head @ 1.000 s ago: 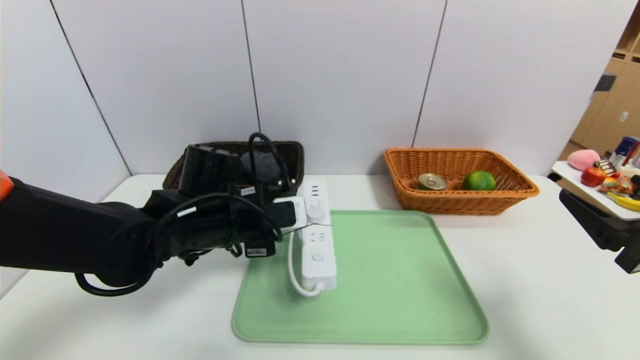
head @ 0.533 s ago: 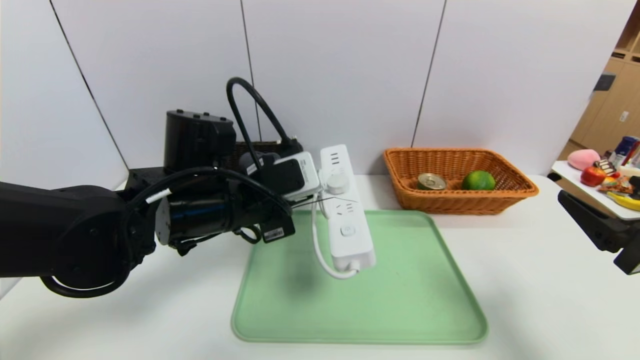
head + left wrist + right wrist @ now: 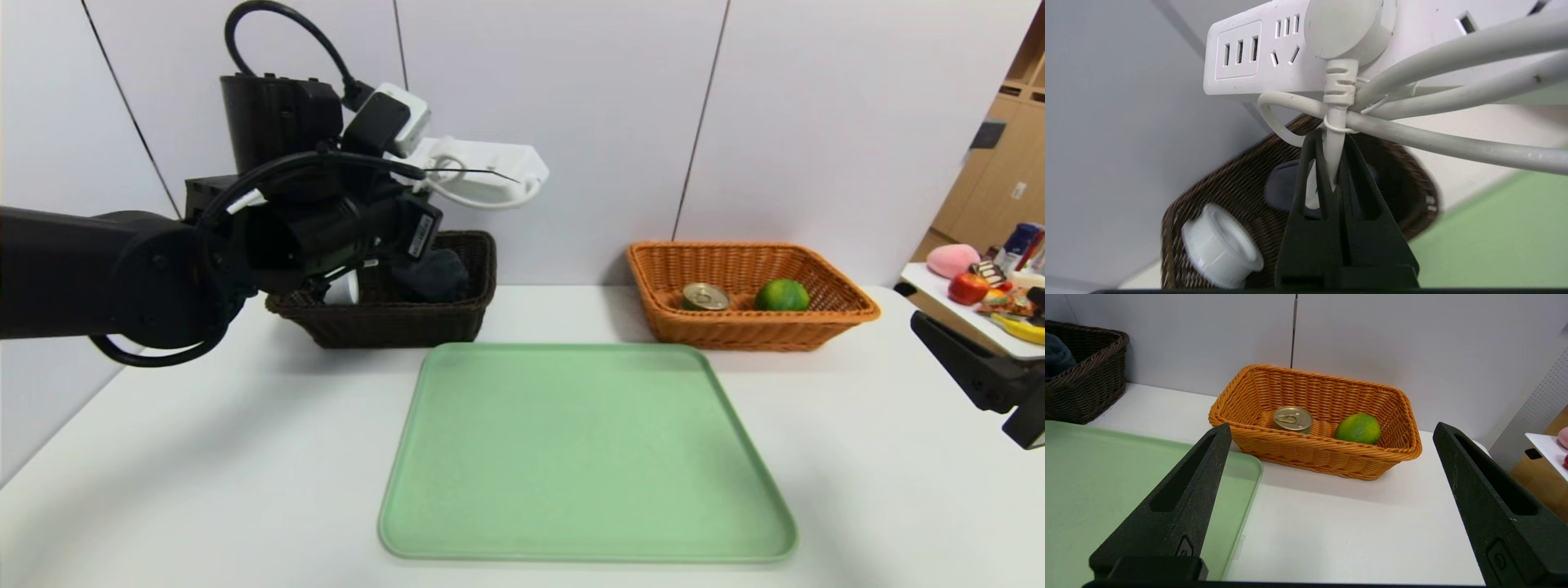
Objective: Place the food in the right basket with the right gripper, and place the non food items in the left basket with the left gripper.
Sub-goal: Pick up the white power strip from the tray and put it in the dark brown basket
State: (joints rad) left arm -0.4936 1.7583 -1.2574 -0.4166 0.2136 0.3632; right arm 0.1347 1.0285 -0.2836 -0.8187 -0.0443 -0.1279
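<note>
One left gripper (image 3: 1331,179) is clamped on the cord of the power strip (image 3: 482,169), raised above the dark left basket (image 3: 392,320). The right gripper (image 3: 1327,498) stands wide open beside the table (image 3: 882,457).

A white table (image 3: 857,457) carries three things. A pale green tray (image 3: 588,457) lies flat on it near the front edge, in the middle, and serves here as the landmark. Behind the tray's far left corner stands a dark brown basket (image 3: 392,322), close to that corner but not touching it. Behind the tray's far right corner stands an orange basket (image 3: 751,331), its front wall just beyond the tray's rim (a thin strip of bare table shows between them). The two baskets stand well apart, both close to the back wall.
</note>
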